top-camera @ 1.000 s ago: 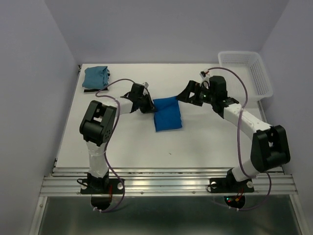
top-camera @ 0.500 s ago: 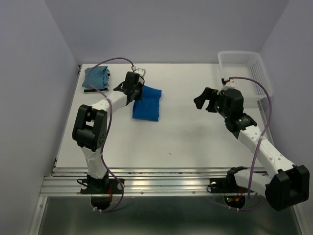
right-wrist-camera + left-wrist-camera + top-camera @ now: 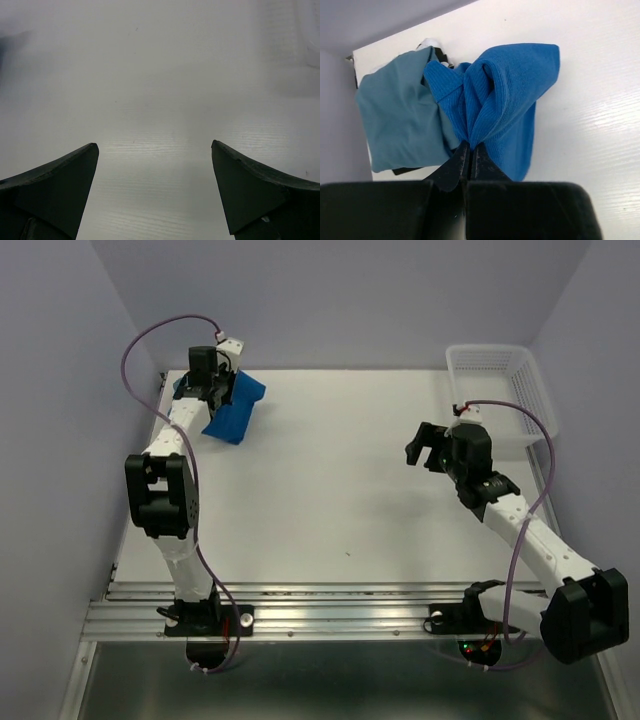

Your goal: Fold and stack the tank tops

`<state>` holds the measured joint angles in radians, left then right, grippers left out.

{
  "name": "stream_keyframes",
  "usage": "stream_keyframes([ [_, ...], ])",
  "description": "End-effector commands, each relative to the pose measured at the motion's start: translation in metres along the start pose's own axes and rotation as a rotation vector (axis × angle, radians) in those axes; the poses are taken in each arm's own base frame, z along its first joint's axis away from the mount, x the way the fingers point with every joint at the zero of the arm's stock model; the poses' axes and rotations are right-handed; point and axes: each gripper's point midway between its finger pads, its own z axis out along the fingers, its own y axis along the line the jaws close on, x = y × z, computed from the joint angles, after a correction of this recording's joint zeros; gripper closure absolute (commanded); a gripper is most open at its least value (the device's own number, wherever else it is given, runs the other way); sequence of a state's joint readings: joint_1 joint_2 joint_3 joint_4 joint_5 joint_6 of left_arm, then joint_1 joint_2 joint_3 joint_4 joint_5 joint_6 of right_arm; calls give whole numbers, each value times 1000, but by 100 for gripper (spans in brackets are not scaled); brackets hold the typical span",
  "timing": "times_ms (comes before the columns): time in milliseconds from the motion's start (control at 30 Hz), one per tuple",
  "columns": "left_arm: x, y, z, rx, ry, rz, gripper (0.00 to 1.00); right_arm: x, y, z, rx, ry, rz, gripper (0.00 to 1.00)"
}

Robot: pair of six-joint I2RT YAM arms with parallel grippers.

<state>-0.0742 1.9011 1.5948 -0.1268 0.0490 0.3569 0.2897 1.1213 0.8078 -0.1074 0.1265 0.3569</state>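
One royal-blue top [image 3: 512, 85] pinched in L jaws (over teal top [image 3: 395, 117]), R jaws spread nr basket [image 3: 500, 390].

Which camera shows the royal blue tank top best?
Left wrist: the royal blue tank top is in mid-frame, bunched and pinched by the left fingers, in front of the teal top. Top external shows it small, at the far-left corner. Right wrist shows none of it.
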Motion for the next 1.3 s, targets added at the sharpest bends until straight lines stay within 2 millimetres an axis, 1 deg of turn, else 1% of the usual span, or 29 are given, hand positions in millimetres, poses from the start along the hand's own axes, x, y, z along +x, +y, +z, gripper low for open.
stream_keyframes([
  [0, -50, 17, -16, 56, -123, 67, 100, -5, -11, 4, 65, -21, -28, 0],
  [100, -56, 27, -16, 72, -131, 48, 100, -4, -17, 7, 100, -17, -38, 0],
  [133, -64, 29, -19, 78, -139, 41, 100, -3, -21, 9, 122, -14, -43, 0],
  [167, -66, 26, -17, 97, -141, 39, 100, -4, -22, 9, 128, -15, -45, 0],
  [200, -62, 42, -19, 86, -137, 16, 100, -4, -23, 9, 133, -16, -45, 0],
  [233, -69, 46, -21, 88, -156, 11, 100, -3, -24, 10, 136, -12, -47, 0],
  [300, -70, 52, -21, 105, -163, -6, 100, -4, -24, 11, 140, -14, -50, 0],
  [333, -77, 56, -24, 104, -179, -12, 100, -4, -25, 11, 143, -14, -51, 0],
  [400, -75, 61, -21, 127, -180, -33, 100, -4, -27, 12, 156, -12, -55, 0],
  [433, -80, 65, -23, 129, -194, -49, 100, -4, -27, 12, 160, -13, -57, 0],
  [500, -77, 68, -18, 134, -186, -71, 100, -5, -31, 14, 182, -15, -60, 0],
  [533, -80, 71, -19, 133, -195, -72, 100, -6, -32, 14, 187, -15, -62, 0],
  [567, -78, 75, -16, 122, -191, -86, 100, -6, -32, 14, 191, -13, -63, 0],
  [633, -83, 82, -13, 105, -212, -95, 100, -6, -32, 15, 193, -12, -65, 0],
  [667, -82, 89, -11, 89, -212, -106, 100, -6, -33, 16, 196, -12, -65, 0],
  [700, -82, 93, -5, 84, -211, -129, 100, -6, -33, 17, 203, -8, -68, 0],
  [767, -77, 97, 2, 87, -200, -152, 100, -6, -34, 18, 207, -5, -69, 0],
  [800, -70, 103, 11, 78, -189, -174, 100, -7, -34, 19, 210, -5, -70, 0],
  [867, -65, 110, 18, 65, -188, -196, 100, -5, -34, 21, 209, 1, -69, 0],
  [900, -59, 118, 23, 56, -188, -214, 100, -5, -33, 22, 208, 6, -70, 0],
  [933, -55, 121, 27, 52, -185, -218, 100, -5, -33, 22, 208, 6, -70, 0],
  [967, -56, 126, 28, 44, -192, -225, 100, -6, -32, 24, 208, 7, -69, 0],
  [1000, -48, 129, 35, 42, -180, -231, 100, -6, -32, 24, 209, 9, -69, 0],
  [1067, -46, 141, 38, 28, -182, -227, 100, -8, -32, 26, 213, 10, -70, 0],
  [1100, -39, 143, 44, 24, -172, -232, 100, -9, -31, 27, 213, 10, -70, 0],
  [1133, -38, 150, 45, 7, -175, -234, 100, -9, -31, 28, 212, 13, -68, 0],
  [1200, -30, 155, 54, 3, -170, -255, 100, -10, -30, 30, 211, 14, -66, 0],
  [1233, -30, 160, 56, -4, -183, -254, 100, -10, -29, 30, 208, 18, -62, 0],
  [1267, -28, 161, 58, -5, -181, -255, 100, -9, -28, 31, 206, 21, -61, 0],
])
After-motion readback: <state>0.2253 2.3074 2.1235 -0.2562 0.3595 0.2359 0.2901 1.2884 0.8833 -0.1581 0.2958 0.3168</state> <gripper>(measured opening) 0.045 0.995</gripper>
